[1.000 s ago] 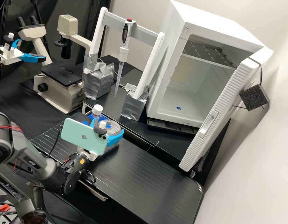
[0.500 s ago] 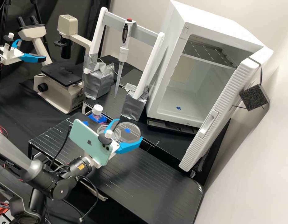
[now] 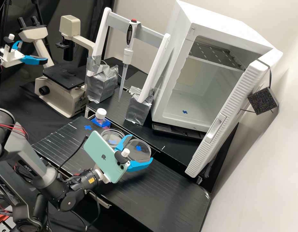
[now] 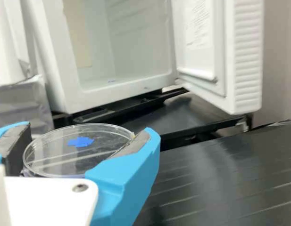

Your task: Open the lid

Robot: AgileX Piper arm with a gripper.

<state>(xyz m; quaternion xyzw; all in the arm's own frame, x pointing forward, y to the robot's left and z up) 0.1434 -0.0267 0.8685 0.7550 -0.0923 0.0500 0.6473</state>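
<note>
Though clear, a round, blue-marked lid [image 4: 60, 155].

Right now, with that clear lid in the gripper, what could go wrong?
The lid might slip, since the gripper has it only by opposite sides of its rim. A blue finger appears close to the dish in the high view and could nudge it. The bottle stands near the dish, so a wide sweep might tip it.
</note>
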